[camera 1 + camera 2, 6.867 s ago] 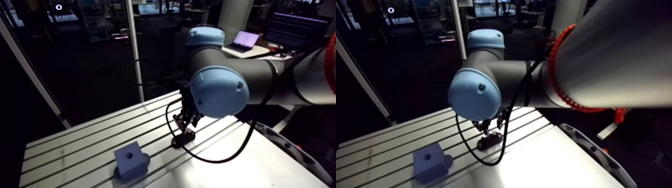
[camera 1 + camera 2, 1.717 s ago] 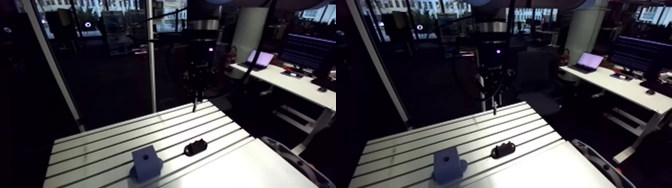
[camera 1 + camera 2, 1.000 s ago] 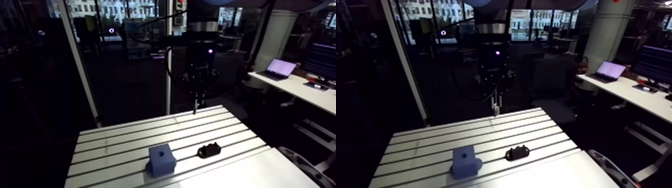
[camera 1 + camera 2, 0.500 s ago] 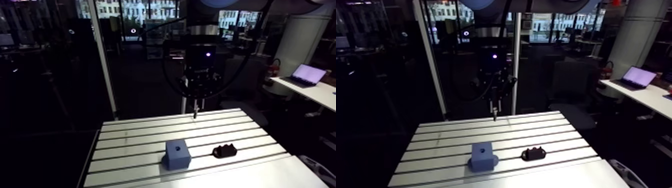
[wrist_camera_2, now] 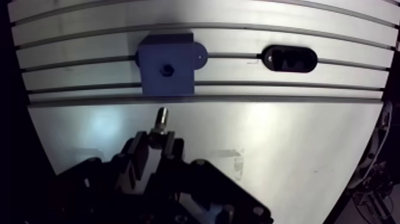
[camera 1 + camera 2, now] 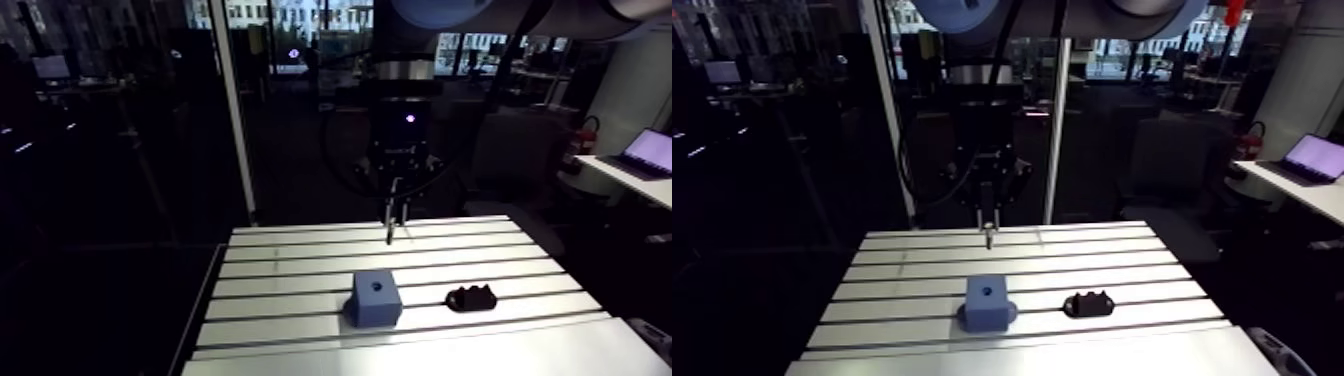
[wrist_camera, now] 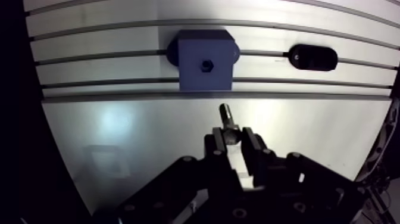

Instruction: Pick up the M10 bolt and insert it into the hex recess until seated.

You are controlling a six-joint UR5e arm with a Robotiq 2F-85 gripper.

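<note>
**Transfer of the bolt to the recess**

The M10 bolt [image 7: 227, 116] is clamped at one end between the fingers of the gripper [image 7: 233, 138], which are drawn in to a narrow gap. The other end projects beyond the fingertips, towards the table [image 7: 149, 128]. Which end is the head cannot be told.

In the arm view, the gripper is seen hanging over the far part of the table, clear of the surface. The blue block [image 7: 193, 74] stands nearer, about mid-table. Its recess [image 7: 206, 64] (a small dark opening in the top face) lies ahead of the bolt tip in the wrist view, well apart from it. A black holder [image 7: 313, 57] lies to the right of the block.

The step in hand is judged to be the carry to the block.

1. The bolt axis is to be kept vertical and brought directly over the recess before any descent is begun.
2. The wrist is to be turned where the flats need matching.
3. The descent is to be made slowly. A tilted or off-centre tip is likely to catch on the rim.
4. The grip is not to be released until the bolt is seated.
</note>
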